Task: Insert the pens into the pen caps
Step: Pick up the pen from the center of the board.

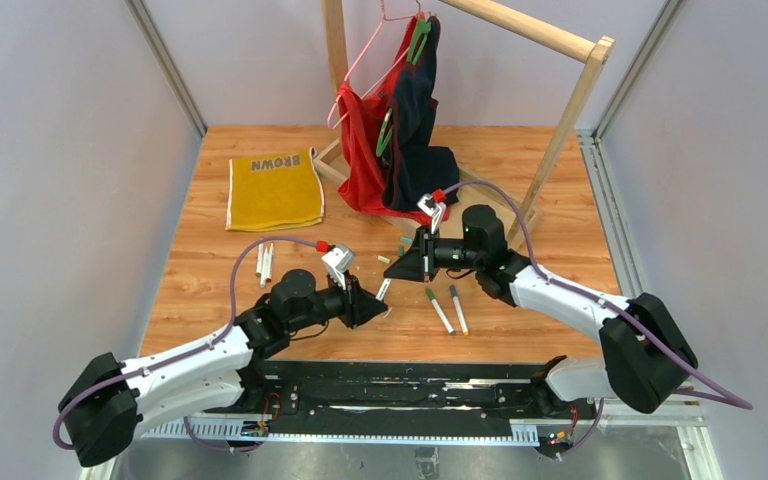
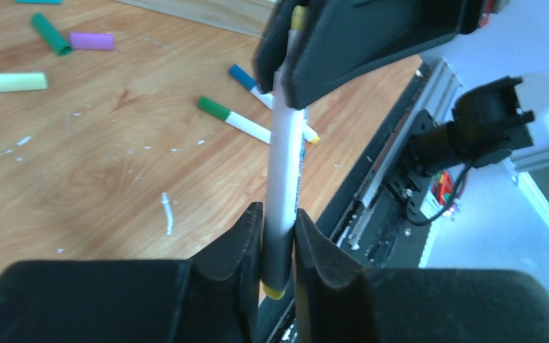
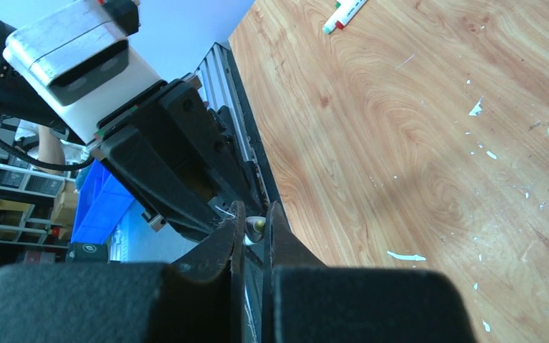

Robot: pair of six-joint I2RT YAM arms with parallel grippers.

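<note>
The pen (image 2: 284, 164) spans the air above the counter (image 2: 100, 164). The left gripper (image 2: 279, 214) clenches one end and the right gripper (image 2: 284, 86) clamps the other, probably to steady it for capping. Loose caps (image 2: 91, 41) lie close together.

Plain pale grey walls (image 1: 50, 150) closed in a wood-grain table (image 1: 195, 290) under soft, even light. At its far edge stood a wooden clothes rack (image 1: 570, 120) hung with a red garment (image 1: 360, 160) and a dark one (image 1: 418, 130). A yellow cloth (image 1: 273, 190) lay flat to the rack's left.
</note>
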